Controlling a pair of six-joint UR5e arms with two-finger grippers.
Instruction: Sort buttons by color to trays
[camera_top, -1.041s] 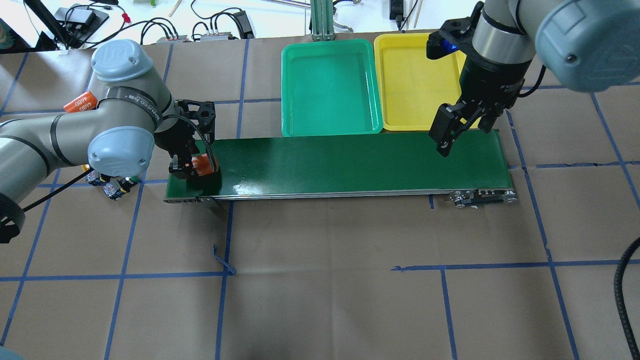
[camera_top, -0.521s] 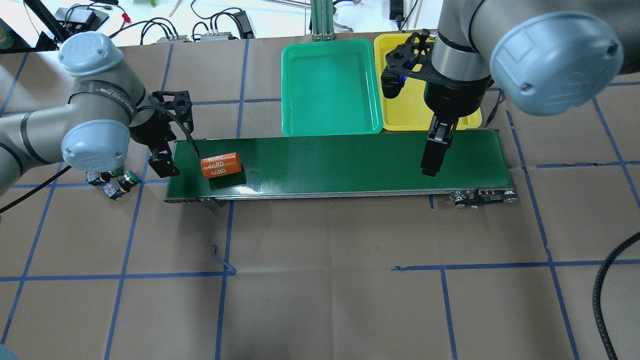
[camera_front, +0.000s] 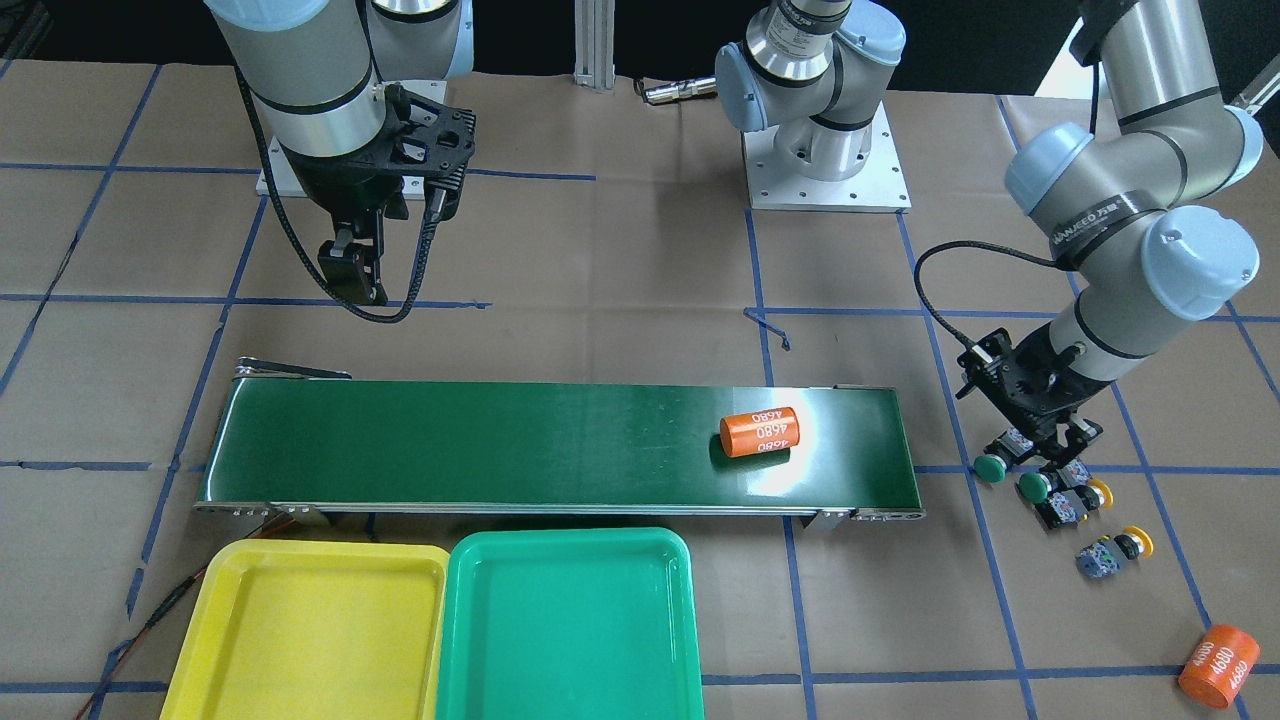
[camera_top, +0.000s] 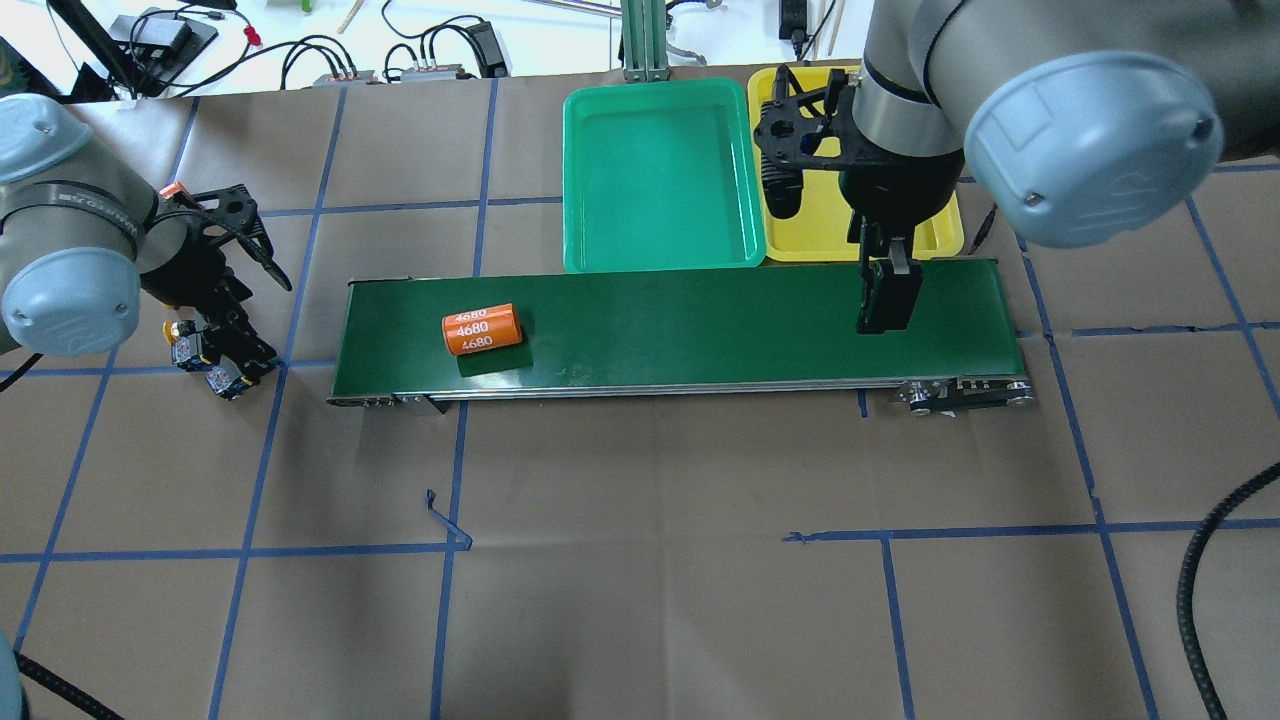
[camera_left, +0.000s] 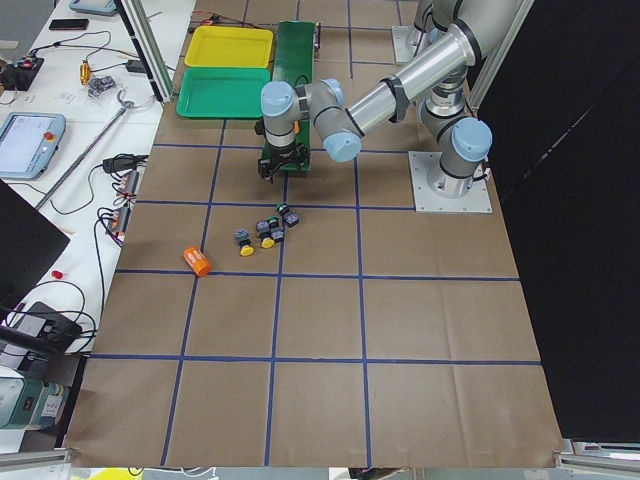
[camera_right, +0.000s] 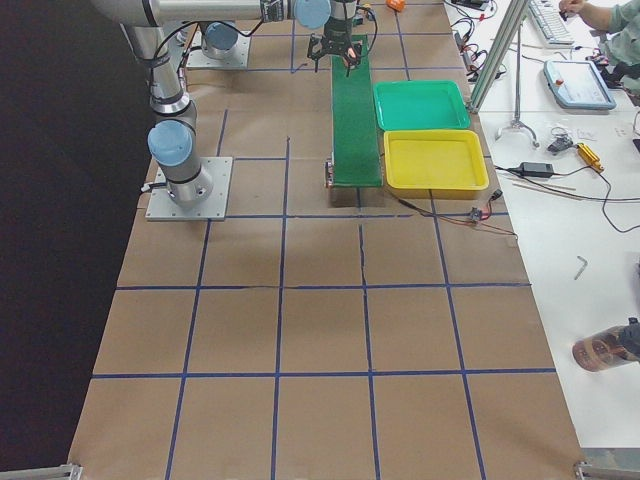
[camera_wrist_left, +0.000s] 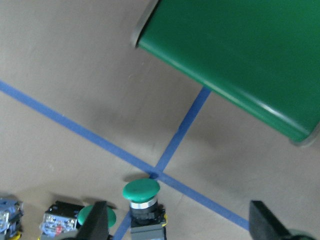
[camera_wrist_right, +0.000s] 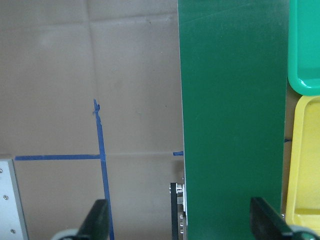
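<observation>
Four buttons lie on the paper off the belt's end: two green (camera_front: 990, 467) (camera_front: 1033, 487) and two yellow (camera_front: 1100, 492) (camera_front: 1138, 542). My left gripper (camera_front: 1040, 440) hangs open just above the green pair. In the left wrist view one green button (camera_wrist_left: 141, 192) stands between the open fingers (camera_wrist_left: 97, 222) and the other green button (camera_wrist_left: 95, 216) is by the left finger. My right gripper (camera_top: 885, 305) is open and empty over the belt's other end, near the yellow tray (camera_top: 815, 220). The green tray (camera_top: 655, 180) stands beside it. Both trays hold nothing.
A dark-green conveyor belt (camera_top: 700, 320) runs across the table with an orange "4680" cylinder (camera_top: 482, 329) lying on it. A second orange cylinder (camera_front: 1218, 665) lies on the paper beyond the buttons. Cables and tools lie along the table's far edge.
My left gripper let go of the orange cylinder on the belt and moved left to above the buttons. The cylinder has travelled right along the belt. My right gripper turned and shifted slightly.
</observation>
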